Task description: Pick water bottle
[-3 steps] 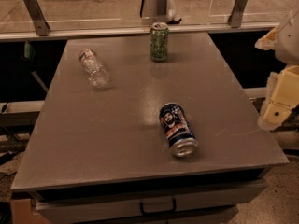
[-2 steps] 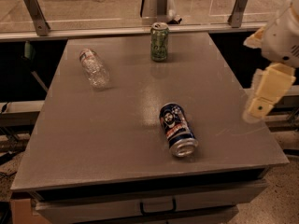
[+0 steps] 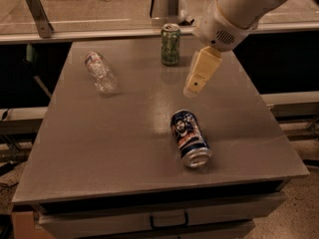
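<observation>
The water bottle (image 3: 100, 71) is clear ribbed plastic with a red-and-white label band. It lies on its side at the back left of the grey table (image 3: 124, 148). My gripper (image 3: 193, 89) hangs from the white arm above the table's middle right, well to the right of the bottle and apart from it. It holds nothing.
A green can (image 3: 170, 44) stands upright at the back middle, just left of the gripper. A dark blue can (image 3: 190, 137) lies on its side below the gripper. A drawer front (image 3: 164, 217) runs under the table's near edge. A glass rail (image 3: 99, 26) lines the back.
The arm has swung in from the right edge to over the table, moving left and toward the back. The bottle and both cans have not moved.
</observation>
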Motion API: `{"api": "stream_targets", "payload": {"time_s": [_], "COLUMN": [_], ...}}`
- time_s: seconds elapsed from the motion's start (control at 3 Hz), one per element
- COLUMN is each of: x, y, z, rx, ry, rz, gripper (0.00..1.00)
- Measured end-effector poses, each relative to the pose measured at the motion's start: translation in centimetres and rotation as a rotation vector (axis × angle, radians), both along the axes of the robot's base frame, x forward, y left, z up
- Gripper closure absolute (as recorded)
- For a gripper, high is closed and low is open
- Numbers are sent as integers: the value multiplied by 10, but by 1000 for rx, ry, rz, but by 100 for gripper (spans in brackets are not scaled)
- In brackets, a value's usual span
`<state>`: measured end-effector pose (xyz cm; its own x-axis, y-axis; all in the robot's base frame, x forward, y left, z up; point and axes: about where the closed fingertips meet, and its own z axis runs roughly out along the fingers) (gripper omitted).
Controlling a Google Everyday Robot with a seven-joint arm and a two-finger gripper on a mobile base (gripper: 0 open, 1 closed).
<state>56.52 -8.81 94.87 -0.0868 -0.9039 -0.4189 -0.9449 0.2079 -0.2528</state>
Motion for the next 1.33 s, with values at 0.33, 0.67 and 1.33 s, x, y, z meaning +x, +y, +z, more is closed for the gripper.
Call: {"api": "stream_targets", "payload": {"time_s": [0.33,0.67,1.33], "x": [48,48,94], "y": [87,87,167], "z": [18,18,-10], "rx": [110,110,219], "ry": [-25,-25,-22], "rz": [94,94,82], "gripper": [0,0,0]}}
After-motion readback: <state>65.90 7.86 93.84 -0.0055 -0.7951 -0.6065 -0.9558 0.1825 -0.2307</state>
